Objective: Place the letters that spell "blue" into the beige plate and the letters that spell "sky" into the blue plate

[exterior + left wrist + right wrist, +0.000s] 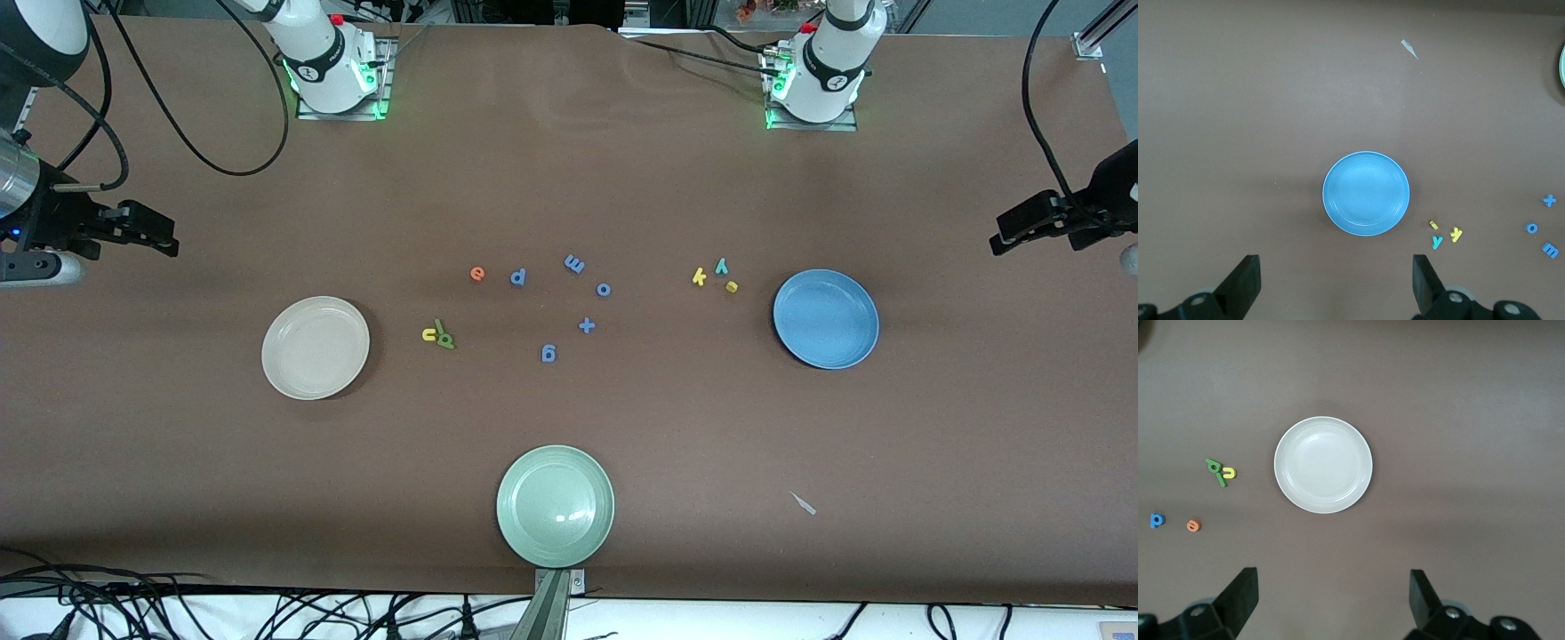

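No letter is yet being held in either plate, so the first pick is judged to be still ahead. The right gripper (pixel 169 242) is being held wide open and empty above the table's edge at the right arm's end; the left gripper (pixel 1000 244) is being held the same way, open and empty, at the left arm's end.

The beige plate (pixel 277 378) is lying toward the right arm's end, with the yellow u (pixel 428 334), the green b (pixel 445 340) and the thin green l (pixel 438 325) bunched touching just beside it, and the orange e (pixel 477 274) farther from the front camera.

The blue plate (pixel 805 351) is lying toward the left arm's end, with the yellow k (pixel 699 277), teal y (pixel 722 265) and yellow s (pixel 732 286) near it.

A careful descent onto one tiny letter is being called for next; the bunched trio is likely to need separating.
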Action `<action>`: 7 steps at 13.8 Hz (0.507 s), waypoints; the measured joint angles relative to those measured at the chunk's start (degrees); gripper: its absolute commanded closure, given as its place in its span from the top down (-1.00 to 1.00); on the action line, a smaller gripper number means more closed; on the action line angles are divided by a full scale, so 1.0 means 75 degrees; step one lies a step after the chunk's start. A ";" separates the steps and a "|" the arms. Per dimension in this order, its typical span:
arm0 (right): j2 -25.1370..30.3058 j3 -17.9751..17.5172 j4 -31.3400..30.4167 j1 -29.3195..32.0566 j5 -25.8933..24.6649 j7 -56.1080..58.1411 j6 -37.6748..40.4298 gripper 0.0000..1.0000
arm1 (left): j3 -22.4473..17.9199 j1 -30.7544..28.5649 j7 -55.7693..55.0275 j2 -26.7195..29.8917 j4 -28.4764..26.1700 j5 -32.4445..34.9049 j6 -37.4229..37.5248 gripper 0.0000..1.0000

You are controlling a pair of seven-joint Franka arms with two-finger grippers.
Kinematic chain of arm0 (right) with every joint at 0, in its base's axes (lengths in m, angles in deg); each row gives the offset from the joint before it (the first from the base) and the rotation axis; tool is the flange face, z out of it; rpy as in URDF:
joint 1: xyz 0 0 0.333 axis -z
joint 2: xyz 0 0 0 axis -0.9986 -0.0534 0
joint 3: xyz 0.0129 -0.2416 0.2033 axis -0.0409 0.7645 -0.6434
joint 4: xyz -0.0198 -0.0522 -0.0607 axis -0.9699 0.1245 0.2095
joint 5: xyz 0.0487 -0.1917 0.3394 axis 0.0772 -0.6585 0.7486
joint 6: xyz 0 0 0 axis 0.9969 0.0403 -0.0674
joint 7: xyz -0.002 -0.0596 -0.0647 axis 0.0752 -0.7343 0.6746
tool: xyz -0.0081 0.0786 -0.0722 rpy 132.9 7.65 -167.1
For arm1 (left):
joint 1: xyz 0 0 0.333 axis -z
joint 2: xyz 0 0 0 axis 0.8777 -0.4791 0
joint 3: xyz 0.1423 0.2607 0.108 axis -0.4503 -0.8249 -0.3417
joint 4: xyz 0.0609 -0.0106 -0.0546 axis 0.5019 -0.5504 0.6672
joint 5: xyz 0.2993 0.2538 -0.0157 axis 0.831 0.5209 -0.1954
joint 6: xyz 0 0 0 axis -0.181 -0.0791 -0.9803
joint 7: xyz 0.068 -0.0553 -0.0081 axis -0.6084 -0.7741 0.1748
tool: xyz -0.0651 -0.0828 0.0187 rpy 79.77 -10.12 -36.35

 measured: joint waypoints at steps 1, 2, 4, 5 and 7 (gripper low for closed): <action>0.0000 0.0000 0.0000 0.0000 0.0000 0.0000 0.0000 0.99 | 0.0000 -0.0001 0.0000 -0.0005 0.0000 0.0000 0.0000 1.00; 0.0000 0.0000 0.0000 0.0000 0.0000 0.0000 0.0000 0.99 | 0.0000 -0.0001 0.0002 -0.0011 0.0000 0.0000 0.0005 1.00; 0.0000 0.0000 0.0000 0.0000 0.0000 0.0000 0.0000 0.99 | 0.0000 -0.0005 0.0005 -0.0027 -0.0003 0.0000 0.0026 1.00; 0.0000 0.0000 0.0000 0.0000 0.0000 0.0000 0.0000 0.99 | 0.0000 -0.0020 0.0005 -0.0036 -0.0004 0.0000 0.0035 1.00; 0.0000 0.0000 0.0000 0.0000 0.0000 0.0000 0.0000 0.99 | -0.0002 -0.0105 0.0007 -0.0046 -0.0004 0.0000 0.0038 1.00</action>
